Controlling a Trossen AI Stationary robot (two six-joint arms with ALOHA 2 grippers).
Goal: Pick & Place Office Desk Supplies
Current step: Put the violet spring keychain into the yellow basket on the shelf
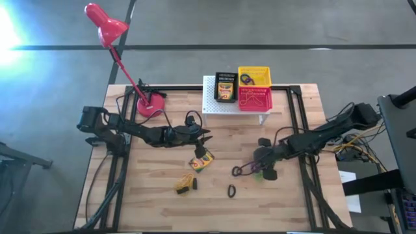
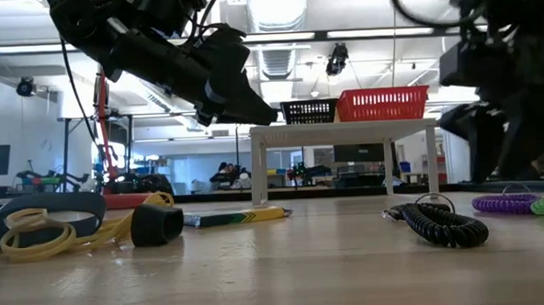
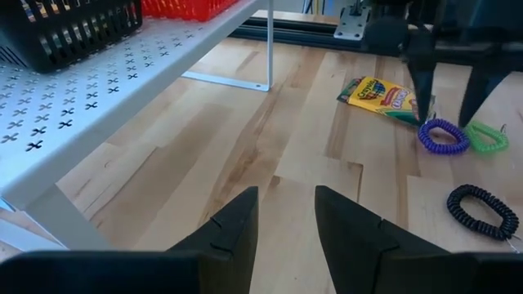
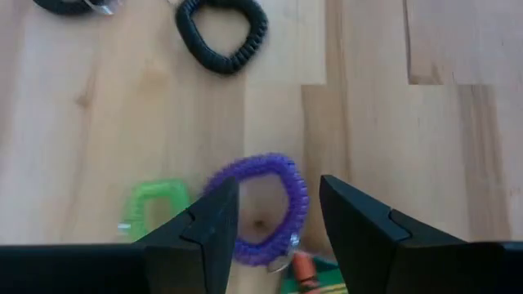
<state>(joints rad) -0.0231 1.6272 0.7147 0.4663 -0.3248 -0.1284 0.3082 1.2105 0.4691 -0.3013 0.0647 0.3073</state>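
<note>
Hovering over the purple ring (image 4: pixel 263 206)
R gripper (image 4: pixel 270 214) fingers apart w/ nothing held; L gripper (image 3: pixel 286 219) also apart, mid-table.

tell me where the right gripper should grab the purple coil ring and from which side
Probably one strand of the purple coil ring, from straight above. It lies flat on the table with an open centre, and the open right gripper already straddles its rim. One finger goes inside the loop, away from the green ring.

Crayon box (image 1: pixel 201 162), purple ring (image 4: pixel 263 206), black ring (image 1: pixel 231 190) on tabletop
</note>
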